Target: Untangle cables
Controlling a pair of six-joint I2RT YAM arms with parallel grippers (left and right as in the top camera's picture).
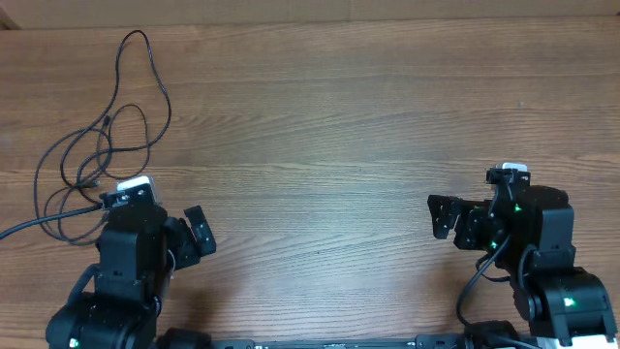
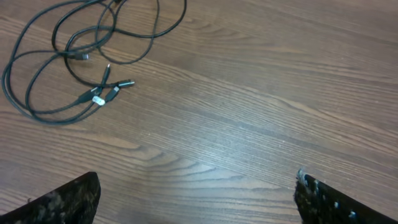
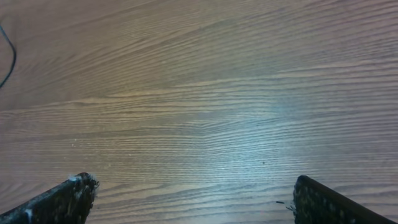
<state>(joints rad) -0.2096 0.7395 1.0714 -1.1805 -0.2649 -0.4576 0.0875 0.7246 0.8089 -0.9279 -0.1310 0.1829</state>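
Left hand (image 2: 196,180) and right hand (image 3: 194,182) both gape empty over the desk (image 1: 339,116); the cables (image 2: 37,113) sprawl in loops beyond our left hand. We'd pinch one plug end (image 2: 126,83), pull slowly.

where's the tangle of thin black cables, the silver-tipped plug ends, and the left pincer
thin black cables (image 1: 105,123), overhead, crossing of loops
silver-tipped plug ends (image 2: 99,98), left wrist, pale tip
left pincer (image 2: 193,198), left wrist, midway between fingertips
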